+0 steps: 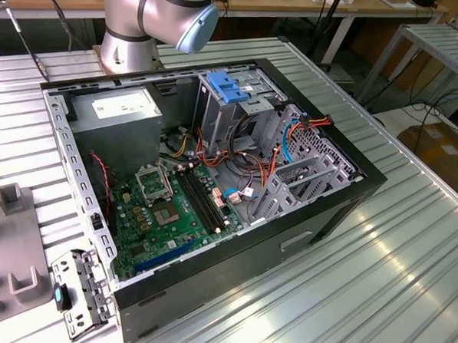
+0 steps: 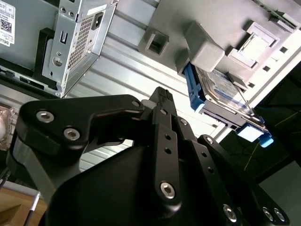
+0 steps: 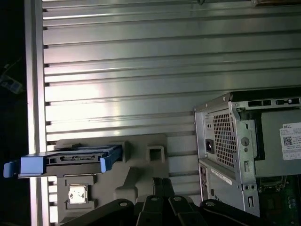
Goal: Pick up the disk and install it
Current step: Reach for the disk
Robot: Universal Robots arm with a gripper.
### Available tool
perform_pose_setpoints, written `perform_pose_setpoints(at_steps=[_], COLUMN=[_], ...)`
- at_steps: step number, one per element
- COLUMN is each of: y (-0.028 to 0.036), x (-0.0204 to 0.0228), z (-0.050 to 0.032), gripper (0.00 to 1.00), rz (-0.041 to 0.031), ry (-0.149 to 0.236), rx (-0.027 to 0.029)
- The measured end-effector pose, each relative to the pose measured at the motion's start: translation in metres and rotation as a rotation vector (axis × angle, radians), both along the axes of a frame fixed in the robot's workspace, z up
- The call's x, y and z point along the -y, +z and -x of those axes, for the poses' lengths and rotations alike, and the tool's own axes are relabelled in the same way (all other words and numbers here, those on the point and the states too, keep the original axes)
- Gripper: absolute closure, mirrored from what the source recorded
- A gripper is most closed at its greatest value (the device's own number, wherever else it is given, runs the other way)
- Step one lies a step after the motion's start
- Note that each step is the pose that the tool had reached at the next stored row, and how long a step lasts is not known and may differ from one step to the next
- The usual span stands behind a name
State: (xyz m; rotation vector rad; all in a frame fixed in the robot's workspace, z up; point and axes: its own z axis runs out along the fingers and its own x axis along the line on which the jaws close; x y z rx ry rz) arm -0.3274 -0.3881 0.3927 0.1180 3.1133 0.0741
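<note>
A: Found the disk [image 3: 70, 160]?

B: Yes. Logged in both wrist views. Standing on edge in a grey holder [image 3: 141, 165], with blue rails along its sides. Resting on the ribbed table [image 3: 141, 70], outside the case [image 1: 231, 275]. Near the case's rear, with a strip of bare table between holder and case.

A: And the gripper [image 3: 163, 181]?

B: Closed, pads together, nothing clamped between them. Hanging above the table, nearest the holder. Clear of the disk, no contact.

A: Anything to note on the case?

B: Lying on its side in the exterior view, side panel off, interior exposed. Counted inside:
- a green motherboard [image 1: 162, 206];
- a grey power supply [image 1: 121, 108] with a white sticker;
- a light-blue bracket [image 1: 229, 87] atop the drive cage [image 1: 216, 117];
- orange cables [image 1: 314, 122] toward the exterior view's right.

A: Seen the arm in that view?

B: Just the arm base [image 1: 145, 21], silver with a pale blue cap, mounted on the table by the case's far corner.

A: Noted the disk's faces?

B: Partly. Caught a label face in the second wrist view, tilted away. Can't tell more than white and blue on it.
</note>
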Motion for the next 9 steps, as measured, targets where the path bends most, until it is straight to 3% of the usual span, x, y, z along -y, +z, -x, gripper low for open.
perform_pose_setpoints(at_steps=[9], y=[0.0000], x=[0.0000], z=[0.0001], gripper=[0.89], rz=[0.0000], ry=[0.000], rx=[0.0000])
